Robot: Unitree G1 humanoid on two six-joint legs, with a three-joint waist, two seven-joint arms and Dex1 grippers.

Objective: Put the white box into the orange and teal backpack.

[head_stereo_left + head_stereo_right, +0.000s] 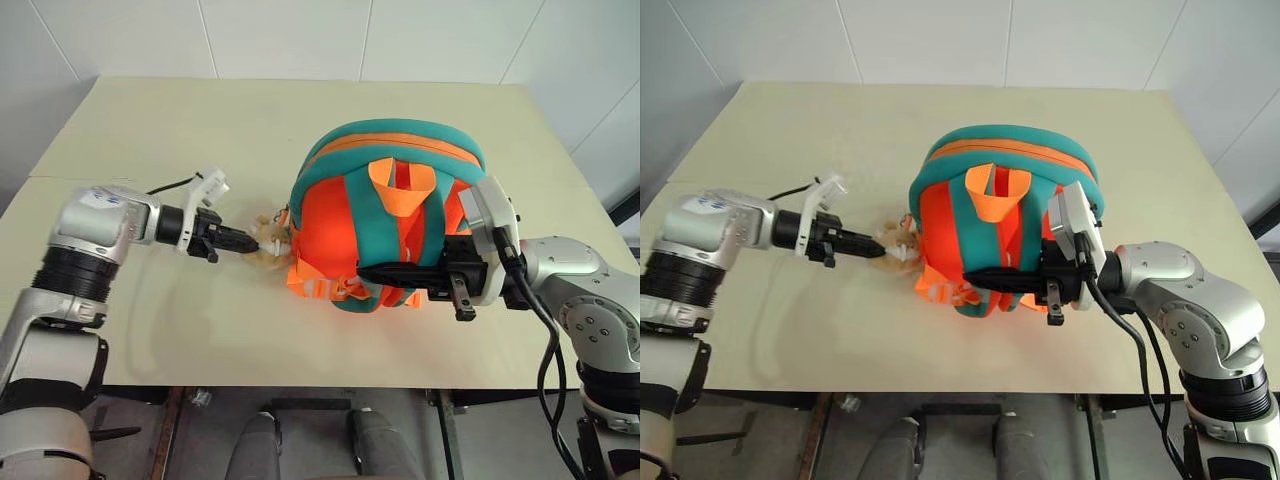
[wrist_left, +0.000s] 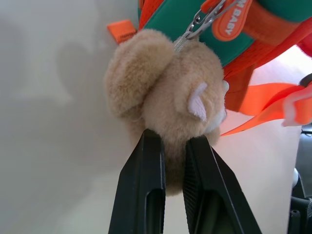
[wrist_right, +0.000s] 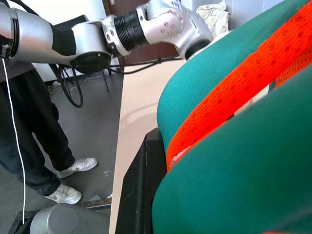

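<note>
The small orange fabric backpack with teal trim [image 1: 390, 215] stands on the pale beige tabletop [image 1: 200, 130], near its middle, strap side toward the robot. The white box cannot be located in any view.

Left gripper [image 1: 252, 243]: slanted down toward the backpack's lower left side. In the head views its tip meets the tan plush animal toy [image 1: 898, 243] hanging there. The left wrist view adds detail: the two black fingers [image 2: 141, 185] stand narrow, almost parallel, with the toy's lower edge pinched between them. That view also shows a metal clip [image 2: 202, 22] joining the toy to the backpack, beside an orange tag with white lettering [image 2: 231, 22].

Right gripper [image 1: 375, 273]: lies level across the backpack's lower front, pointing to the robot's left, over the orange webbing straps [image 1: 330, 285]. Its fingers are closed down narrow. The right wrist view shows one black finger [image 3: 141, 195] pressed against teal and orange mesh fabric; a hold on a strap appears likely but is not clearly visible.

The right wrist view also shows a person's dark trousers and white shoes [image 3: 73, 180] on the floor beyond the table edge.
</note>
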